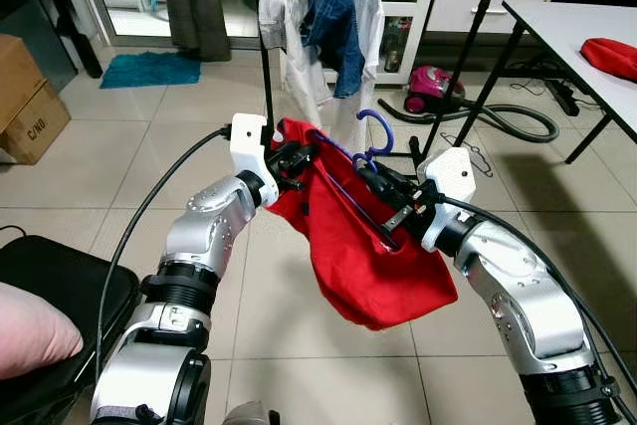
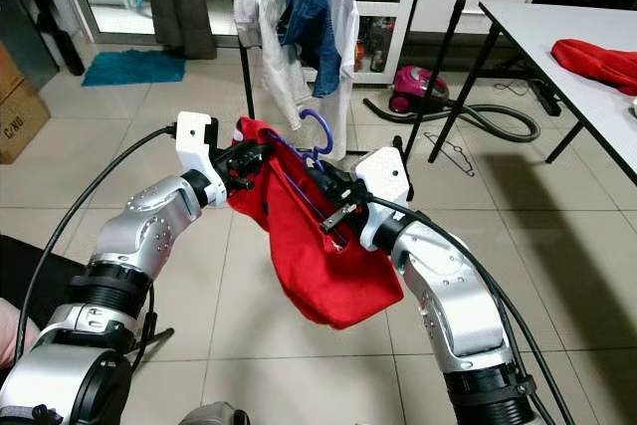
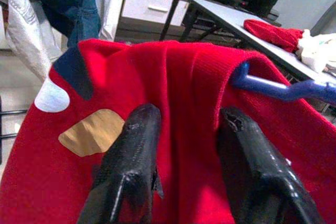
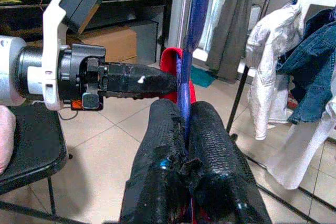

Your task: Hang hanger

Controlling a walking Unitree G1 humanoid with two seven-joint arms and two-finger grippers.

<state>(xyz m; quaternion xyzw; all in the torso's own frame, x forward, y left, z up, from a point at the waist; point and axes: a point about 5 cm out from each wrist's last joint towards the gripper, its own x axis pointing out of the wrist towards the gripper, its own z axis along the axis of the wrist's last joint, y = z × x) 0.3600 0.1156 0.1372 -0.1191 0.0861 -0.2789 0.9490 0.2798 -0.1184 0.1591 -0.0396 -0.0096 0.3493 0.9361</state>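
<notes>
On hanger (image 1: 370, 136): red garment (image 1: 358, 246); right gripper gripping, left open.

One blue hanger (image 1: 373, 136) — two red garments (image 1: 348, 236) — two grippers (image 1: 299, 158).

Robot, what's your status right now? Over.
Right gripper shut on blue hanger. Left gripper is open around the red sweater draped on it. Clothes rack ahead, already crowded with a white shirt and denim jacket.
</notes>
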